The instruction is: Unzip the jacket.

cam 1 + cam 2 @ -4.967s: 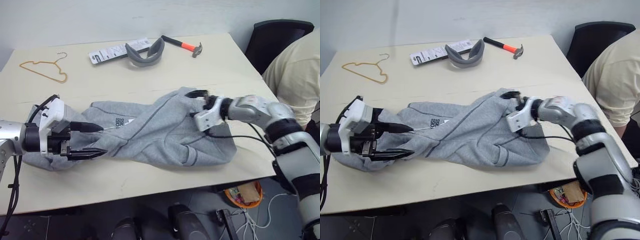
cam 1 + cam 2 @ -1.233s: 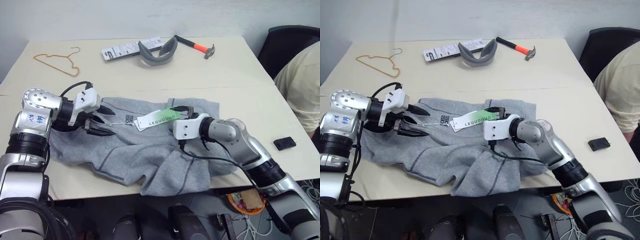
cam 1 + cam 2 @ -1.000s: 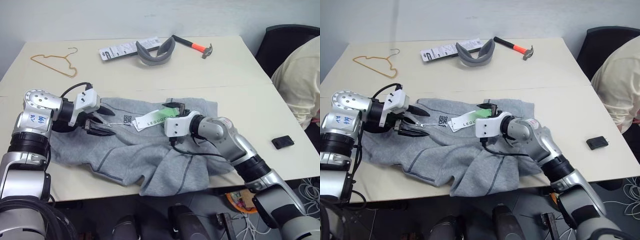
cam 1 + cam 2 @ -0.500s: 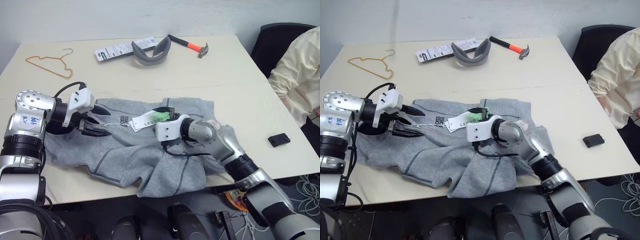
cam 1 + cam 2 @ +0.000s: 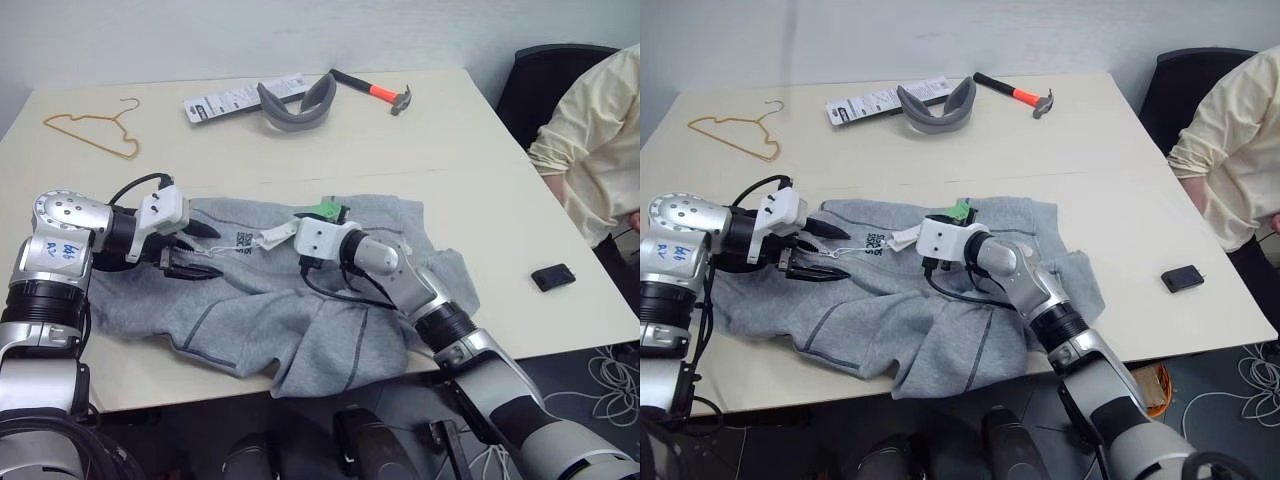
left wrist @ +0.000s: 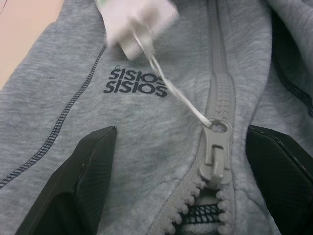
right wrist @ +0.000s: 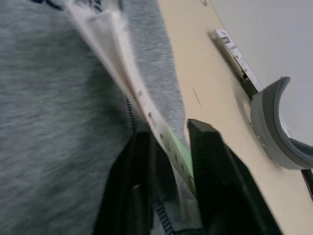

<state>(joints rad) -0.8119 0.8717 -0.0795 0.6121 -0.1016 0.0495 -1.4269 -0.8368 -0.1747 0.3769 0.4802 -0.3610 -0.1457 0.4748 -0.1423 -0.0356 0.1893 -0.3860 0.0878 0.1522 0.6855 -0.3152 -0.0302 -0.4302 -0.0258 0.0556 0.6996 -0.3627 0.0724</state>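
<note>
I stand at a wide pale beige table point(image 5: 470, 200) against a plain light wall. At its far edge lie a thin orange wire hanger point(image 5: 92, 132), a flat black-and-white printed package point(image 5: 228, 98), a small grey curved padded band point(image 5: 295, 105) and a hammer with an orange and black handle point(image 5: 372, 92). A small black flat object point(image 5: 552, 277) lies near the table's right edge, beside a person in a beige garment point(image 5: 590, 140), with a black chair point(image 5: 540, 70) behind them.

The large light grey fleece zip-up jacket point(image 5: 300, 310) lies crumpled across the near middle of the table, part of it hanging over the front edge. Its grey zipper slider point(image 6: 216, 159) sits near the top of the partly open zipper, and a white string point(image 6: 178, 98) runs from the slider up to a white and green paper hang tag point(image 7: 146, 115).

My left gripper point(image 6: 193, 161) hovers low over the chest of the jacket with its black fingers point(image 6: 85, 169) spread wide, one to each side of the zipper; the slider lies between them, and they hold nothing. My right gripper point(image 7: 168, 147) reaches in from the other side over the jacket's body, its two fingers drawn together around the paper tag, which passes between them.
</note>
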